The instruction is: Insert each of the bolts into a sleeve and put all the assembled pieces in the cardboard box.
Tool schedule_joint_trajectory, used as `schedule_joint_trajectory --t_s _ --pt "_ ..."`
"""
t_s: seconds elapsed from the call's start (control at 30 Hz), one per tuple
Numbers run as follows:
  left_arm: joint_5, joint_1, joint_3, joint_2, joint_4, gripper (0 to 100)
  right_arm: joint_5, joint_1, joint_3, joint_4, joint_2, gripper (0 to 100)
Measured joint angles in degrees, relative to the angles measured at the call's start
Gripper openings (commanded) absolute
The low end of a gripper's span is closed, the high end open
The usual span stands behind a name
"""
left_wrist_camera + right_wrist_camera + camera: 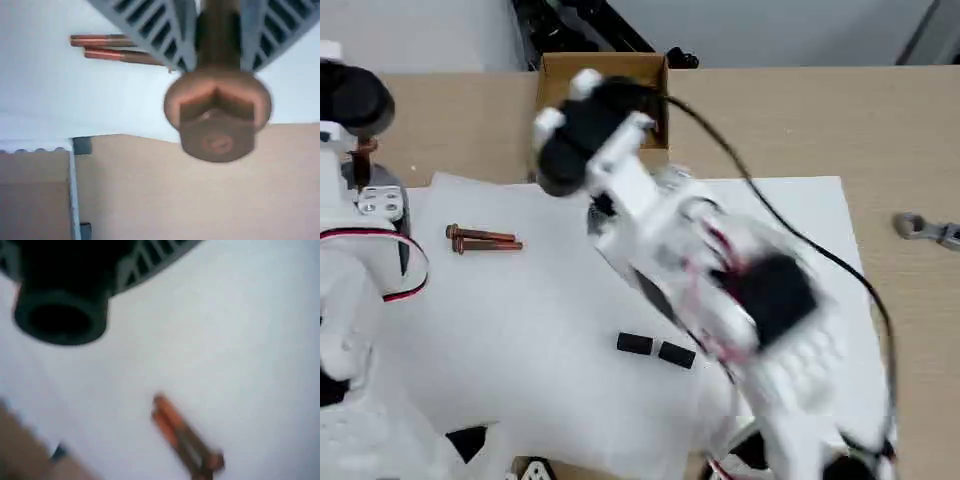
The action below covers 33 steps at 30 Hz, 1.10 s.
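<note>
The left gripper (217, 47) is clamping one bolt (218, 117) by the white sheet's (550, 330) left edge. The right gripper (70, 270) is clamping a black sleeve (60, 317). Near that edge two bolts (483, 239) are lying, and the cardboard box (605, 70) is standing at the tabletop's far edge.

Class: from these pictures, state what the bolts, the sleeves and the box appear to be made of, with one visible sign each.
Bolts: likely metal with a coppery finish; reddish-brown sheen, hex head on the gripped bolt. Sleeves: probably black plastic or rubber; matt, no glint, as on the gripped sleeve. Box: cardboard; plain brown walls, thin edges.
</note>
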Motion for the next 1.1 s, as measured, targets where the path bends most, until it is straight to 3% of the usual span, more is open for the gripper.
schedule_joint_trajectory --t_s 0.3,0.47,0.67,0.87,1.1 --pt "7.47 0.53 13.27 0.09 -10.37 1 -0.35 2.2 10.37 4.66 -20.31 1.5" --pt "7.38 6.68 14.51 0.18 -13.89 1 -0.44 6.86 21.36 5.19 -30.68 1.5" --pt "7.3 15.38 14.51 0.18 -18.29 1 -2.2 7.47 34.2 4.57 -42.64 1.4" --pt "7.3 17.67 14.51 0.18 -23.65 1 -10.37 7.56 49.32 -9.67 -54.95 1.3" --pt "7.47 23.03 14.51 0.18 -24.97 1 -12.22 7.21 73.58 -37.19 -66.73 0.3"
